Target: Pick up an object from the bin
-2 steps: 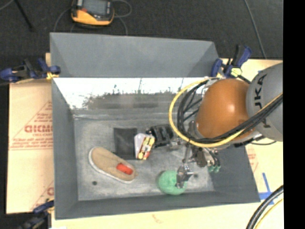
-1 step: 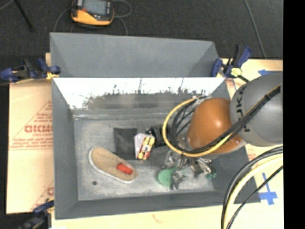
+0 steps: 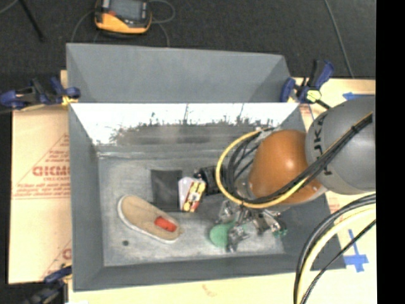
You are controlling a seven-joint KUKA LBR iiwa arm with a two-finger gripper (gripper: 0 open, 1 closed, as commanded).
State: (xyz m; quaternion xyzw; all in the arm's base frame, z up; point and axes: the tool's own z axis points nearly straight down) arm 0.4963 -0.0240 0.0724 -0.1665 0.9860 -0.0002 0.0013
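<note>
A: Foreground, right: the grey arm [image 3: 345,147] and its orange cover [image 3: 281,163], looped with cables, above the grey bin [image 3: 85,189].
B: And the gripper [image 3: 243,228]?
A: Low at the bin's front right, just beside a small green rounded object [image 3: 219,235]. Open or closed cannot be told.
B: Elsewhere?
A: Left of it, a beige insole [image 3: 140,214] bearing a red piece [image 3: 166,223], a black square [image 3: 166,187] and a small packet [image 3: 192,194].

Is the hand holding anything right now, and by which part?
Cannot be told. The hand sits beside a small green thing in the lower right of the bin.
</note>
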